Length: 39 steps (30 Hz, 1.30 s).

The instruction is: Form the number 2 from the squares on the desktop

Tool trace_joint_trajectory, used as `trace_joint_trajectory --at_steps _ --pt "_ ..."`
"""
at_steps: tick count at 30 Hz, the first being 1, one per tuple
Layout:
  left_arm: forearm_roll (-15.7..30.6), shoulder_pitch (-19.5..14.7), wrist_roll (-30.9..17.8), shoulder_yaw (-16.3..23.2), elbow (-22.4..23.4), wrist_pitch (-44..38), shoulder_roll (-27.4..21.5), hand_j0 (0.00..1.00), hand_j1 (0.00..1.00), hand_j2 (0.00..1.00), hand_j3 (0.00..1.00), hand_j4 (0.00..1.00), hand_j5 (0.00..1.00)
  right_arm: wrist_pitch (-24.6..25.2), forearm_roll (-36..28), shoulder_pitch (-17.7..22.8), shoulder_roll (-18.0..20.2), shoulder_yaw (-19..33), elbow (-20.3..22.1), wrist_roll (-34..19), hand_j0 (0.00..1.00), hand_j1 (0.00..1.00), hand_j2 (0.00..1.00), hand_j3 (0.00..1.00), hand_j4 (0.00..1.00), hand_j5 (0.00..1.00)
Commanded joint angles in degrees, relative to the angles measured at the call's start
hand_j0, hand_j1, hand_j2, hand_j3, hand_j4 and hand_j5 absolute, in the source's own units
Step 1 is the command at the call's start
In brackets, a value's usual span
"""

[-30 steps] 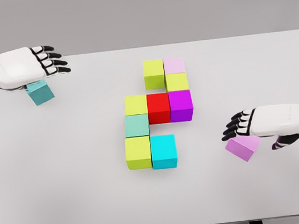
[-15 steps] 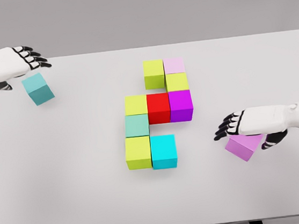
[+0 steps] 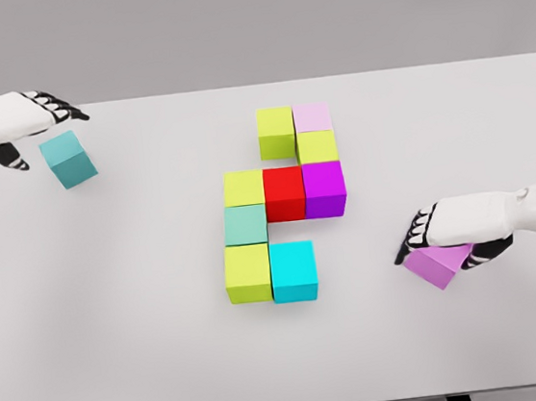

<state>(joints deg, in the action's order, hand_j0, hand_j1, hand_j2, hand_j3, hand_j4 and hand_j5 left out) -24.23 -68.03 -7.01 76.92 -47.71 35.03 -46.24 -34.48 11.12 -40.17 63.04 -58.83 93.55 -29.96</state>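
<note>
Figure: a nearly built 2 is seen mid-counter [image 3: 115, 305], made of nine touching cubes.
Top row: a lime cube [image 3: 275, 130] and a pale pink cube [image 3: 313, 116] are set side by side.
Right link: a second lime cube [image 3: 317, 145] sits under the pale pink one.
Middle row: a lime cube [image 3: 243, 188], a red cube [image 3: 284, 192] and a purple cube [image 3: 324, 187] are lined up.
Left link: a mint cube [image 3: 245, 224] is placed below the row's left end.
Bottom row: a lime cube [image 3: 247, 272] and a cyan cube [image 3: 293, 270] are laid; the slot right of cyan is judged unfilled.
Violet cube [image 3: 436, 266]: it lies right of the figure, near the front, turned askew to the grid.
Right hand [image 3: 442, 226]: it is laid over the violet cube, fingers pointing left and curled down across its top with the thumb at the near side; a grasp is judged closing, though full contact cannot be confirmed.
Key relation: the open slot lies left of the violet cube, just beyond the cyan one; the right hand is by far the nearer.
Obstacles: nothing stands between the violet cube and the slot; the cube is judged to need squaring first.
Teal cube [image 3: 69, 159]: it rests tilted at far left, well apart from the figure.
Left hand [image 3: 30, 113]: it is held released above and behind the teal cube, grasping nothing.
</note>
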Motion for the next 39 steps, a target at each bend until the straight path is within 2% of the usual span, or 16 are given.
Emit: trace_joint_trajectory --at_steps 1,3,8,14,17,21,25,32,33,35,36,39 --pt "0.2 0.0 -1.2 -0.1 1.0 0.0 1.2 1.0 1.0 1.0 1.0 1.0 1.0 -0.5 1.4 0.0 0.1 -0.1 0.0 -1.1 0.6 0.6 0.6 0.6 0.6 0.6" --pt "-0.1 -0.1 -1.2 -0.1 2.6 0.0 2.0 1.0 1.0 1.0 1.0 1.0 1.0 -0.5 1.4 0.0 0.1 -0.1 0.1 -1.1 0.56 0.56 0.56 0.56 0.56 0.56" --pt "-0.5 -0.1 -3.4 -0.2 3.8 0.0 3.4 1.0 1.0 1.0 1.0 1.0 1.0 -0.5 1.1 -0.6 0.2 0.5 0.4 -1.1 0.56 0.56 0.56 0.56 0.56 0.56" --pt "-3.6 -0.2 -3.4 -0.5 6.4 0.0 5.8 1.0 1.0 1.0 1.0 1.0 1.0 -0.5 1.1 -1.3 0.5 1.4 6.3 -1.2 0.56 0.56 0.56 0.56 0.56 0.56" --pt "-4.0 -0.2 -3.4 -0.6 8.0 0.0 6.5 1.0 1.0 1.0 1.0 1.0 1.0 -0.5 0.6 -1.8 0.2 1.4 7.5 -1.4 0.56 0.56 0.56 0.56 0.56 0.56" --pt "-5.3 -0.3 -3.4 -0.8 10.7 0.0 8.7 1.0 1.0 1.0 1.0 1.0 1.0 -0.5 0.4 -2.1 -0.8 1.4 7.6 -1.4 0.56 0.56 0.56 0.56 0.56 0.56" --pt "-6.2 -0.3 -3.4 -0.8 13.0 0.0 9.9 1.0 1.0 1.0 1.0 1.0 1.0 -0.5 0.4 -2.4 -3.5 1.4 7.6 -1.4 0.56 0.56 0.56 0.56 0.56 0.56" --pt "-7.2 -0.3 -3.4 -0.9 14.7 0.0 11.4 1.0 1.0 1.0 1.0 1.0 1.0 -0.5 0.5 -2.6 -5.6 1.4 7.6 -1.4 0.57 0.57 0.57 0.57 0.57 0.57" --pt "-7.3 -0.3 -3.4 -0.9 14.7 0.0 11.6 1.0 1.0 1.0 1.0 1.0 1.0 -0.5 0.5 -2.6 -5.6 1.4 7.6 -1.4 0.59 0.59 0.59 0.59 0.59 0.59" --pt "-7.3 -0.3 -3.4 -1.0 14.8 0.0 11.5 1.0 1.0 1.0 1.0 1.0 1.0 -0.5 0.5 -2.5 -5.6 1.4 7.6 -1.2 0.79 0.79 0.79 0.79 0.79 0.79" --pt "-7.5 -0.3 -3.4 -1.0 15.1 0.0 11.5 1.0 1.0 1.0 1.0 1.0 1.0 -0.5 0.5 -2.5 -5.5 1.4 7.6 -1.2 0.93 0.93 0.93 0.93 0.93 0.93" --pt "-8.3 -0.3 -3.4 -0.9 15.3 0.0 11.7 1.0 1.0 1.0 1.0 1.0 1.0 -0.5 0.5 -2.5 -5.3 1.4 7.6 -1.1 0.99 0.99 0.99 0.99 0.99 0.99"
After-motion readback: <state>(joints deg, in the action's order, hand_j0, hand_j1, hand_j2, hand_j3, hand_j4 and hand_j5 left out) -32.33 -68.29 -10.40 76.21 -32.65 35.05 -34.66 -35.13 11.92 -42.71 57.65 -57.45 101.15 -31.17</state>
